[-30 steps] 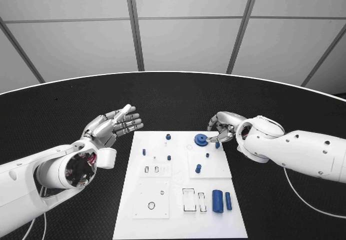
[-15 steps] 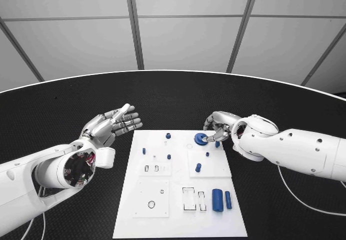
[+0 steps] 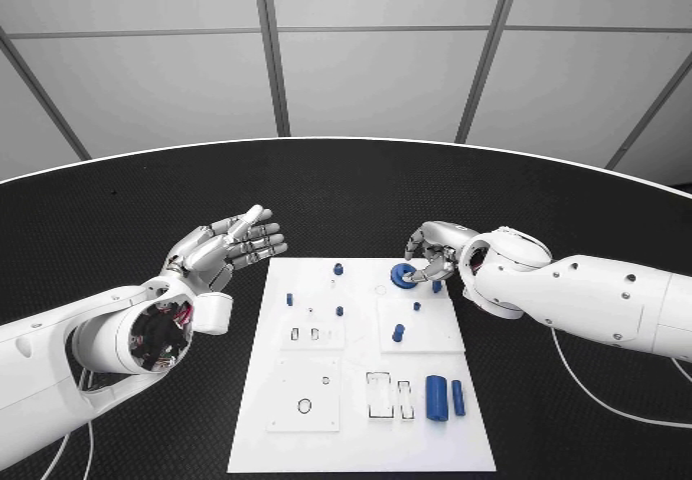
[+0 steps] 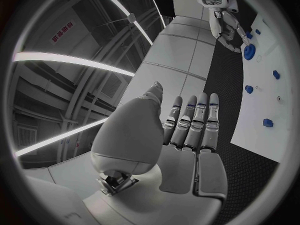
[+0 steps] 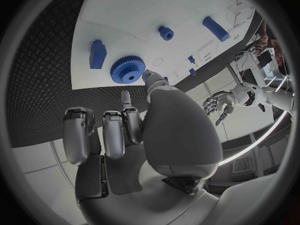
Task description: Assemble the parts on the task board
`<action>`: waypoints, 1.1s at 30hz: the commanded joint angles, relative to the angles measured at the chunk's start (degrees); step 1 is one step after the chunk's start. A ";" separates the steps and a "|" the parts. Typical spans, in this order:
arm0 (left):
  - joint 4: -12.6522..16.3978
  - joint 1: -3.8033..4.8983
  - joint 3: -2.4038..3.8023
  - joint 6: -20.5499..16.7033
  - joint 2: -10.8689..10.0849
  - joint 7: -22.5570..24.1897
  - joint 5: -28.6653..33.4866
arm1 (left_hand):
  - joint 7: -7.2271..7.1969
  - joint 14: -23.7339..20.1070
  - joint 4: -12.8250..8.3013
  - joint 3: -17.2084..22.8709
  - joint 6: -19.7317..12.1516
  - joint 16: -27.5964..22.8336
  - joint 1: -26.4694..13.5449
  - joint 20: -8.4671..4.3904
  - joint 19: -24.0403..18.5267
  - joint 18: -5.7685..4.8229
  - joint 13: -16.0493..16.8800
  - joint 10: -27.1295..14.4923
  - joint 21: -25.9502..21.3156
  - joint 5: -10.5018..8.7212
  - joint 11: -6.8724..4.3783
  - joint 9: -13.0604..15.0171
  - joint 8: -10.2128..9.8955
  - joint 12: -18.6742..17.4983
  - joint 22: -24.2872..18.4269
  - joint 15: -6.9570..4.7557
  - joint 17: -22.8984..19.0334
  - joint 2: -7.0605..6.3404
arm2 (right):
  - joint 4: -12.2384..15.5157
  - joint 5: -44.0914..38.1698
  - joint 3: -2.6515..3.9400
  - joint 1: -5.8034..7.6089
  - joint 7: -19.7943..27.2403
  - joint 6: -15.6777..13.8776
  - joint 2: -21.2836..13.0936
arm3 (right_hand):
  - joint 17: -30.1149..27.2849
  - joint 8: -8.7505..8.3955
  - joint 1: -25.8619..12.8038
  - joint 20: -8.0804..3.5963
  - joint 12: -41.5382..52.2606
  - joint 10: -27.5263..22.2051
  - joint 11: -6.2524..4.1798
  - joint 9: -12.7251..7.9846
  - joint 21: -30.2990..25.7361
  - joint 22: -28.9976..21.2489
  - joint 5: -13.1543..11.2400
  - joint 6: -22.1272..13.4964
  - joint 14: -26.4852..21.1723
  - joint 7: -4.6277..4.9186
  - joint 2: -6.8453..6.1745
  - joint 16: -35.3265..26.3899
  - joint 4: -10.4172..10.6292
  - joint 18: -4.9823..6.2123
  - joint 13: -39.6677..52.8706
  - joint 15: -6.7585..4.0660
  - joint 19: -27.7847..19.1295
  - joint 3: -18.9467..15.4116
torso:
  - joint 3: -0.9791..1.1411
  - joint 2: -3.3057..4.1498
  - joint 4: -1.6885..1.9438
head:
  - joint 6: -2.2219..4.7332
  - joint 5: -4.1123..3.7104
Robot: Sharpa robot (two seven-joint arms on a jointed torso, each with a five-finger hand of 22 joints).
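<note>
Since a second ago, the right robot hand (image 3: pixel 433 252) has drawn slightly inward along the far right corner of the white task board (image 3: pixel 361 430), while the left robot hand (image 3: pixel 227 248) stays raised, thumb up, over the black worktop (image 3: pixel 130 220) just off the board's far left corner. From the head camera, the right hand's fingers are curled down at a blue gear (image 3: pixel 402 277) lying on the board's far right part. The right wrist camera shows more closely that a thumb tip touches the rim of the blue gear (image 5: pixel 128 69), with the other fingers bent just short of it; whether the gear is truly gripped cannot be told. That view also shows a small blue block (image 5: pixel 97 53) beside the gear. The left wrist camera shows the left hand (image 4: pixel 181 140) flat, fingers straight and side by side, holding nothing. Near the board's front right, a blue cylinder (image 3: pixel 436 398) and a slimmer blue pin (image 3: pixel 457 397) lie beside rectangular slots. No readable writing appears on the board.
</note>
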 commanded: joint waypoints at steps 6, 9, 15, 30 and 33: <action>0.14 0.00 0.00 -0.03 -0.17 -0.02 -0.07 | 5.04 0.02 0.08 0.25 -0.26 -0.26 0.68 -0.05 0.35 1.00 0.00 0.15 0.03 0.04 0.02 -0.05 -0.18 -0.23 -0.10 -0.17 -0.04 0.11 | -0.93 0.00 -0.17 -0.01 0.00 0.42 0.68 | 11.58 0.25 0.87 0.41 0.18 0.73 -0.08 0.08 0.24 12.01 0.44 -0.20 5.30 -0.08 0.09 0.10 -0.12 -0.71 8.45 0.38 4.47 -0.08 | 0.01 0.00 0.02 | -0.38 0.06; 0.18 0.00 0.01 -0.02 -0.19 -0.02 -0.09 | 5.04 0.02 0.08 0.25 -0.26 -0.26 0.68 -0.05 0.35 1.00 0.00 0.15 0.03 0.04 0.02 -0.05 -0.18 -0.23 -0.10 -0.17 -0.04 0.11 | -1.21 0.00 -0.22 -0.01 0.03 0.61 0.90 | 11.67 0.27 1.04 0.42 0.13 0.67 -0.06 0.07 0.27 12.05 0.48 -0.21 5.32 -0.07 0.18 0.14 -0.15 -0.72 8.40 0.38 4.48 0.01 | 0.03 -0.02 0.01 | -0.47 0.14; 0.24 0.01 0.01 -0.04 -0.27 -0.03 -0.12 | 5.04 0.02 0.08 0.25 -0.26 -0.26 0.68 -0.05 0.35 1.00 0.00 0.15 0.03 0.04 0.02 -0.05 -0.18 -0.23 -0.10 -0.17 -0.04 0.11 | -1.52 0.00 -0.37 -0.03 0.09 1.32 1.24 | 11.73 0.29 1.17 0.42 0.25 0.76 -0.06 0.07 0.30 12.09 0.50 -0.20 5.33 -0.06 0.23 0.16 -0.18 -0.73 8.52 0.39 4.50 0.08 | 0.10 0.01 -0.09 | -0.71 0.17; 0.32 0.01 0.01 -0.06 -0.41 -0.05 -0.16 | 5.04 0.02 0.08 0.25 -0.26 -0.26 0.68 -0.05 0.35 1.00 0.00 0.15 0.03 0.04 0.02 -0.05 -0.18 -0.23 -0.10 -0.17 -0.04 0.11 | -2.32 0.63 -0.72 -0.24 0.33 2.45 1.86 | 11.82 0.60 1.74 0.45 0.46 0.88 -0.06 0.07 0.38 12.20 1.16 0.26 5.34 -0.07 0.69 0.20 -0.15 -0.75 8.74 0.38 4.53 0.71 | 0.09 -0.04 -0.03 | -1.15 0.42; 0.31 0.01 0.01 -0.07 -0.44 -0.05 -0.16 | 5.09 0.06 0.03 0.27 -0.41 -0.29 0.79 -0.05 0.38 1.00 -0.02 0.10 0.00 0.04 0.05 -0.10 -0.28 -0.39 -0.16 -0.16 -0.04 0.09 | -2.32 0.64 -0.73 -0.25 0.37 2.34 1.82 | 11.95 0.76 2.00 0.43 0.64 1.02 -0.10 -0.02 0.48 12.34 2.30 0.67 5.35 -0.11 0.99 0.25 -0.13 -0.78 8.92 0.35 4.57 1.46 | 0.11 -0.01 -0.09 | -1.18 0.42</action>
